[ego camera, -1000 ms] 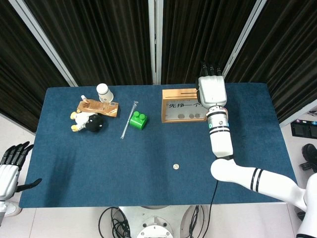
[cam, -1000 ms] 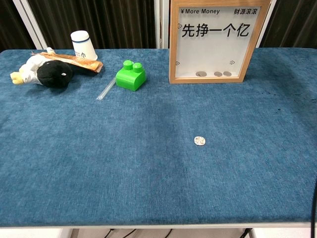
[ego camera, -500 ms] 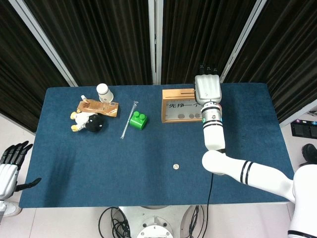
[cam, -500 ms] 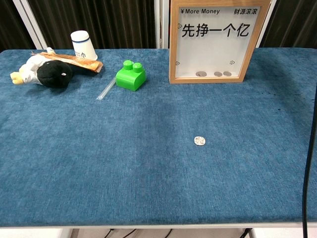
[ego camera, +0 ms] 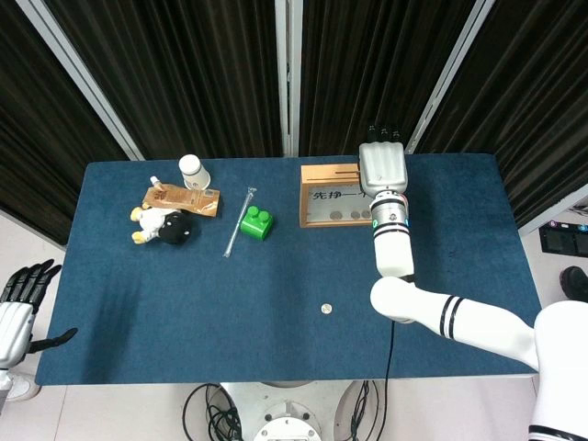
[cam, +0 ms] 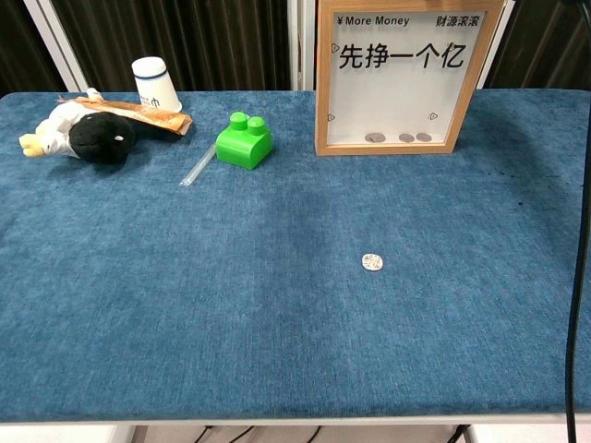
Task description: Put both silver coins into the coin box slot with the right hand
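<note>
One silver coin (ego camera: 324,309) (cam: 372,262) lies flat on the blue cloth in front of the coin box. The wooden coin box (ego camera: 333,195) (cam: 399,76) stands upright at the back, with three coins resting behind its window. My right hand (ego camera: 383,165) hovers over the right end of the box's top, its back toward the head camera and its fingers pointing away. Whatever is under its fingers is hidden, and the slot there is partly covered. The chest view does not show this hand. My left hand (ego camera: 18,308) hangs off the table's left edge, fingers apart and empty.
A green brick (ego camera: 257,221) (cam: 244,139) and a clear straw (ego camera: 240,222) lie left of the box. Further left are a plush toy (ego camera: 163,226), a brown packet (ego camera: 183,198) and a white cup (ego camera: 193,169). A black cable (cam: 580,277) runs down the chest view's right edge.
My right hand has come down a little over the box's top. The coin on the cloth and my left hand have stayed put.
</note>
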Controlling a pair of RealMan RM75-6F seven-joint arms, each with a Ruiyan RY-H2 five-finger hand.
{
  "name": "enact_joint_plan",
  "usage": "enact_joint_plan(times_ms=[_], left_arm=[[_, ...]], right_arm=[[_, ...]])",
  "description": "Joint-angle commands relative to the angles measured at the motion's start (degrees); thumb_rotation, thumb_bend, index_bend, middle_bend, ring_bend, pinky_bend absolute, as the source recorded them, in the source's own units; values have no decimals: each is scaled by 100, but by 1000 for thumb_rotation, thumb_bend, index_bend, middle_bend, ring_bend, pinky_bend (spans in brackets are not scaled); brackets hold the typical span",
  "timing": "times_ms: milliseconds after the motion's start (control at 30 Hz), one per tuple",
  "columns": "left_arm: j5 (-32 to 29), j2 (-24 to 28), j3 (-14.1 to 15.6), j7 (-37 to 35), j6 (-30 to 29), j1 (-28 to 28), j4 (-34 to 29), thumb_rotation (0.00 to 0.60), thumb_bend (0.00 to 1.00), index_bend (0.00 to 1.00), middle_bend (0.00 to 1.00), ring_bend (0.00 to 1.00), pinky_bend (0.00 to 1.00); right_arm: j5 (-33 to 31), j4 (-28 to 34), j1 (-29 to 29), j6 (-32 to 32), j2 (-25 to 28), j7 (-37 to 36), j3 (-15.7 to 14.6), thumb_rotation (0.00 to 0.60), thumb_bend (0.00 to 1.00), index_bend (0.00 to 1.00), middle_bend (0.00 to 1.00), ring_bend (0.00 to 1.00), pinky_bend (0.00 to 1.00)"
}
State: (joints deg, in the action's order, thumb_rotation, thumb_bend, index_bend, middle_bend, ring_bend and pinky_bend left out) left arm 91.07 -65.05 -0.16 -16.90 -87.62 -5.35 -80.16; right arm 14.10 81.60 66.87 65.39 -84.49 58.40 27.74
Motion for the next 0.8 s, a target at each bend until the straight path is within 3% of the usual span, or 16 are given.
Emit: enact_joint_plan(times_ms=[33, 333, 433, 567, 667, 800], left_arm=[[-5, 0, 0, 1, 9, -3, 5, 600, 84, 64, 11, 0, 0], [-25, -4, -2, 5, 35, -12, 13, 600, 84, 64, 11, 0, 0], [-31, -3, -2, 8, 39, -12, 15, 600, 84, 64, 11, 0, 0], [-35, -6, -4, 4, 37, -12, 18, 600, 85, 64, 11, 0, 0], [-32, -7, -6, 13, 31, -13, 16, 600, 84, 64, 11, 0, 0], [-37, -3, -6, 15, 21, -4, 11, 600, 84, 64, 11, 0, 0]], right_arm=[[-21, -17, 17, -12, 12, -19, -23, 600, 395, 741, 28, 0, 0], [-77, -43, 70, -73, 45, -100, -110, 600, 394, 715, 26, 0, 0], [-103, -27, 83, -112, 78, -118, -134, 600, 393, 564, 17, 0, 0], [-204, 14, 92, -156, 139, -102, -168, 600, 391, 241, 2, 0, 0], [-200, 49, 80, -179, 183, -168, -186, 600, 388, 65, 0, 0, 0], [-101, 140, 39, -206, 268, -321, -208, 600, 384, 0, 0, 0, 0]])
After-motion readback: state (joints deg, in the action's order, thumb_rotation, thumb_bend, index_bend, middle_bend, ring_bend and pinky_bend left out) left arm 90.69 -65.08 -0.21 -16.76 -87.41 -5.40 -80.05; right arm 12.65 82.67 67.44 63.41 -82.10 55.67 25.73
